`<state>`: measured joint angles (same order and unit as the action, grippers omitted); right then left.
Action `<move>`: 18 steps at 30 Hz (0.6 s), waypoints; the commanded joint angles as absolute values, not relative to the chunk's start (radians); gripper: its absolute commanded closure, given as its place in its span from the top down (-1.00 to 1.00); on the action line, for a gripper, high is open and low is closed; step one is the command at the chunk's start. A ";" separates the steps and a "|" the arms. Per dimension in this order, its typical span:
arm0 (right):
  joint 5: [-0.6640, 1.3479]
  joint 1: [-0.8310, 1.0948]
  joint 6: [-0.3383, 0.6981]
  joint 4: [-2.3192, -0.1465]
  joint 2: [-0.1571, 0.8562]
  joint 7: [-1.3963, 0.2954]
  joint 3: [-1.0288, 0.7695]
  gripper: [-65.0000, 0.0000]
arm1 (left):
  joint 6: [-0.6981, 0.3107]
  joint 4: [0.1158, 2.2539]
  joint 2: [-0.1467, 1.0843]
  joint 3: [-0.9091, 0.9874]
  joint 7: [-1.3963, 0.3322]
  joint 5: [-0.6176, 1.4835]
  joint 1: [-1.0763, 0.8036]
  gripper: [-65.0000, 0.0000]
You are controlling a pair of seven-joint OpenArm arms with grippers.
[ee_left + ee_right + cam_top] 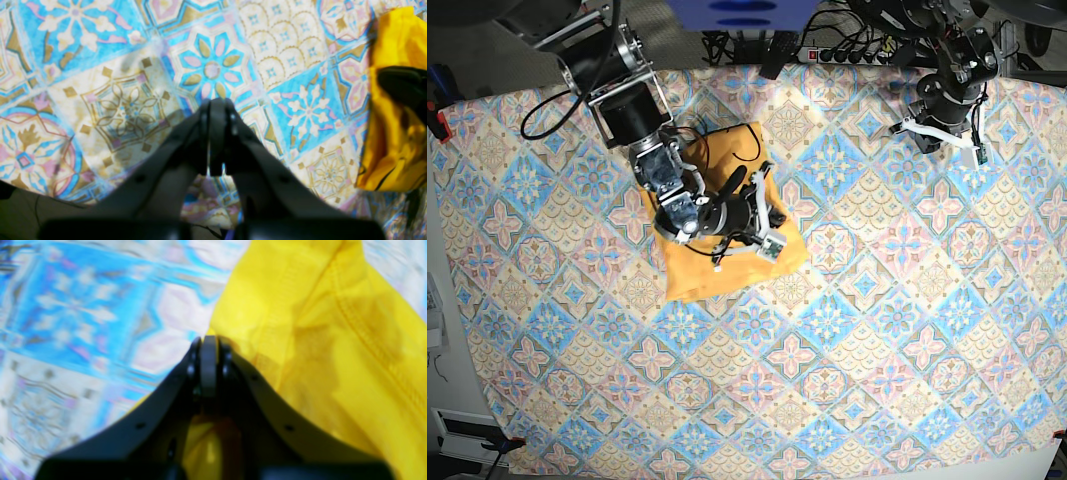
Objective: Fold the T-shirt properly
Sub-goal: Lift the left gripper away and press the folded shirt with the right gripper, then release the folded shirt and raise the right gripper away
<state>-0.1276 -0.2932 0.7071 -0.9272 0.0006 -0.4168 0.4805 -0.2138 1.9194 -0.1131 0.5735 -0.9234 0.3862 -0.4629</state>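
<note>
Covering the whole work surface, we find a blue-pink patterned tablecloth [877, 330], with the T-shirt [689, 278] lying as a bunched yellow-orange heap just left of its centre. We observe the right gripper [209, 340] directly over that heap, its jaws clenched on a fold of the yellow fabric. We note the left gripper [217, 101] well apart at the far right, pressed closed on nothing above bare cloth.
</note>
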 commanded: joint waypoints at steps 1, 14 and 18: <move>-0.139 -0.328 0.698 -0.924 0.015 -0.418 0.472 -0.94 | -0.219 1.936 -0.108 0.576 -0.908 0.395 -0.461 -1.00; -0.139 -0.351 0.698 -1.000 0.117 -0.386 0.469 -0.94 | -0.219 1.936 -0.108 0.576 -0.908 0.395 -0.456 -1.00; -0.139 -0.255 0.698 -1.219 0.117 -0.475 0.469 -0.94 | -0.219 1.936 -0.108 0.576 -0.908 0.395 -0.453 -1.00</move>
